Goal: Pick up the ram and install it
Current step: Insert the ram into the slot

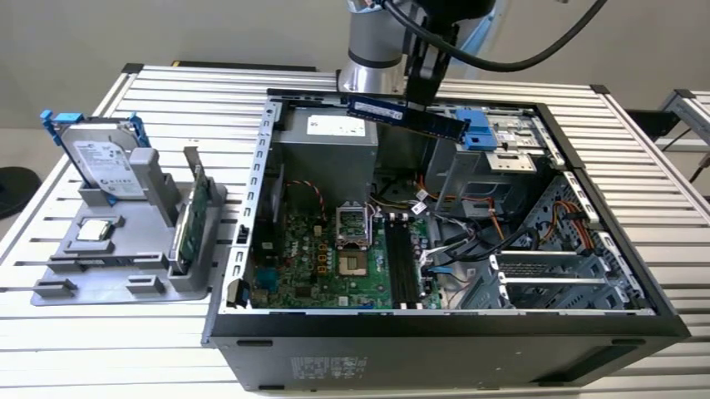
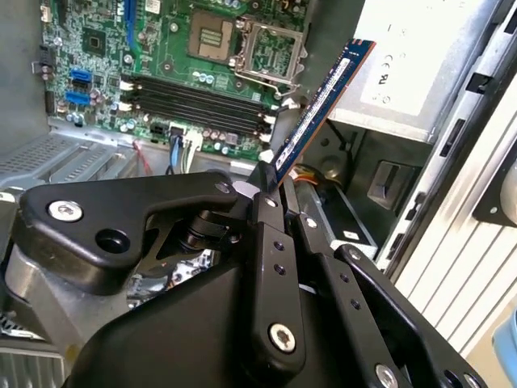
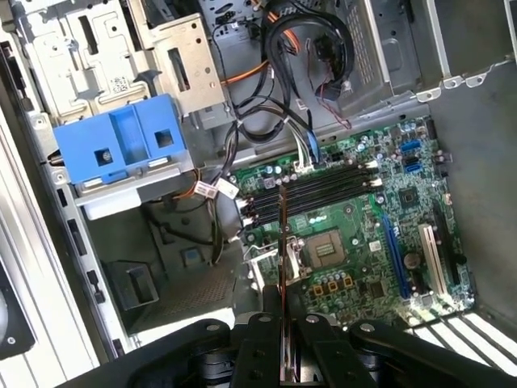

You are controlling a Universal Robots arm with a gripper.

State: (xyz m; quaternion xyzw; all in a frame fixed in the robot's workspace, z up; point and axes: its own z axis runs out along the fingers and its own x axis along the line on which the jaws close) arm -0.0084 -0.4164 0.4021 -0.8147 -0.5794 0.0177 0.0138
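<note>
The ram (image 1: 405, 117) is a long blue stick with black chips, hanging tilted above the back of the open computer case (image 1: 444, 324). My gripper (image 1: 423, 93) is shut on its upper edge, coming down from the arm above. In the second wrist view the ram (image 2: 321, 103) juts out from my gripper (image 2: 275, 183) toward the power supply. In the first wrist view the ram (image 3: 284, 234) shows edge-on, rising from my gripper (image 3: 284, 322) over the motherboard. The black memory slots (image 1: 401, 263) (image 2: 202, 100) (image 3: 319, 187) lie below, apart from the stick.
A grey holder (image 1: 122, 274) at the exterior view's left carries a silver hard drive (image 1: 106, 162) and a green card (image 1: 195, 220). Inside the case are a blue bracket (image 1: 478, 130) (image 3: 121, 145), a power supply (image 1: 327, 126) (image 2: 412, 65), the processor socket (image 1: 347, 224) and loose cables (image 1: 466, 237).
</note>
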